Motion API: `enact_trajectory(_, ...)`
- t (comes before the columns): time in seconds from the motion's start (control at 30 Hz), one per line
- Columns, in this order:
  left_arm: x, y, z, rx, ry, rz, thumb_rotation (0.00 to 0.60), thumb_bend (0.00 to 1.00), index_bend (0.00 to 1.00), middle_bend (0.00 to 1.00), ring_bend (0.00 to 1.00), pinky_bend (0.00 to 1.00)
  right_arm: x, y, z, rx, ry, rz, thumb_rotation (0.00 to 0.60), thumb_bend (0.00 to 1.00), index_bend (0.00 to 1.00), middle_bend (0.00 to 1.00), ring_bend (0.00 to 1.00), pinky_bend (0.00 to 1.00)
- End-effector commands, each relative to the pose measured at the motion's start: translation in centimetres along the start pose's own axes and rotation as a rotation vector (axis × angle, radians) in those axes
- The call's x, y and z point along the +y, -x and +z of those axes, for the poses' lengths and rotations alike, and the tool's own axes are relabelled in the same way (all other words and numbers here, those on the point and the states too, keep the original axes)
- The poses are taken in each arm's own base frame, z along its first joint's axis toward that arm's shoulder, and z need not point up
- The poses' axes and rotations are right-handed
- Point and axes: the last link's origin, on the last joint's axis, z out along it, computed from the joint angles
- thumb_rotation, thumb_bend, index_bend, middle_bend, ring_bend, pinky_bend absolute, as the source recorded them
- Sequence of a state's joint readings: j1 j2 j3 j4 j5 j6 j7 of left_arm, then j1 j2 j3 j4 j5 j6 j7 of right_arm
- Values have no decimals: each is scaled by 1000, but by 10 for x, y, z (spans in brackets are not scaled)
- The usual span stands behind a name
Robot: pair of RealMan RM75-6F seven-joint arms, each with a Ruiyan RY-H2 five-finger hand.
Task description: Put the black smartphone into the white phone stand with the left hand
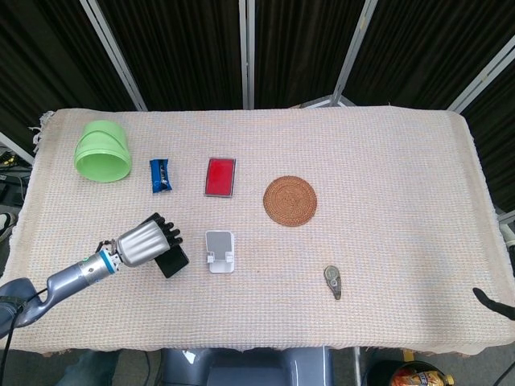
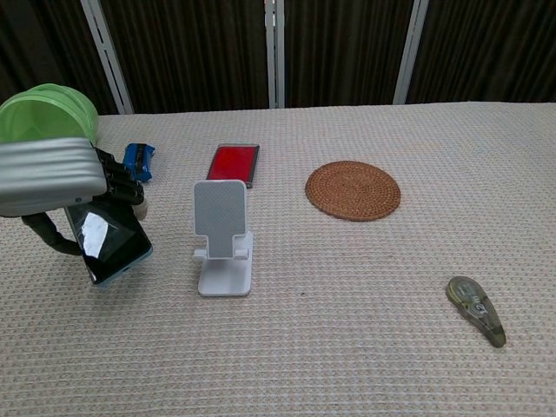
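Observation:
My left hand [image 1: 143, 242] [image 2: 48, 178] grips the black smartphone [image 1: 171, 261] [image 2: 109, 243] by its upper end. The phone hangs tilted above the cloth, its glossy screen facing forward. The white phone stand [image 1: 219, 251] [image 2: 222, 236] stands upright just to the right of the phone, with a gap between them and nothing in its cradle. At the far right edge of the head view only a dark tip of my right hand [image 1: 492, 299] shows, too little to tell how its fingers lie.
A green bowl [image 1: 102, 151] lies on its side at the back left. Behind the stand are a blue packet [image 1: 161, 174] and a red card [image 1: 220, 176]. A woven coaster [image 1: 290, 200] and a correction tape dispenser [image 1: 333, 281] lie to the right.

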State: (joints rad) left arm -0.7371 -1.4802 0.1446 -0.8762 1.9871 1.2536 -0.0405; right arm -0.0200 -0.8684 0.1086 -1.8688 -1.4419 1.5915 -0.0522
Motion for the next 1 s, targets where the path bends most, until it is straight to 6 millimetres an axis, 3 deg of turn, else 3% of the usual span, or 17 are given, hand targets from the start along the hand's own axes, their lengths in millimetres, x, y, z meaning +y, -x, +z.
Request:
enact_trajectory(0.03,-10,-24,1,82,5,120,600,0,570,390,450,472,0,-2,-1,5,-3,8,600,0,0,0,0,0)
enact_trajectory(0.2,-16,-60,13,219,19,392,600,0,570,390,449,471,1,-6,-5,14,-13,26,600,0,0,0,0,0)
enact_trajectory(0.37,-16,-81,30,274,14,558,600,7,549,377,449,464,2,-10,-8,20,-19,40,600,0,0,0,0,0)
enact_trajectory(0.67,10,-97,64,278,43,784,600,35,529,359,449,455,8,-15,-10,26,-15,68,600,0,0,0,0,0)
enact_trajectory(1.0,49,-94,92,223,176,915,600,35,526,354,449,454,15,-21,-13,35,-8,92,600,0,0,0,0,0)
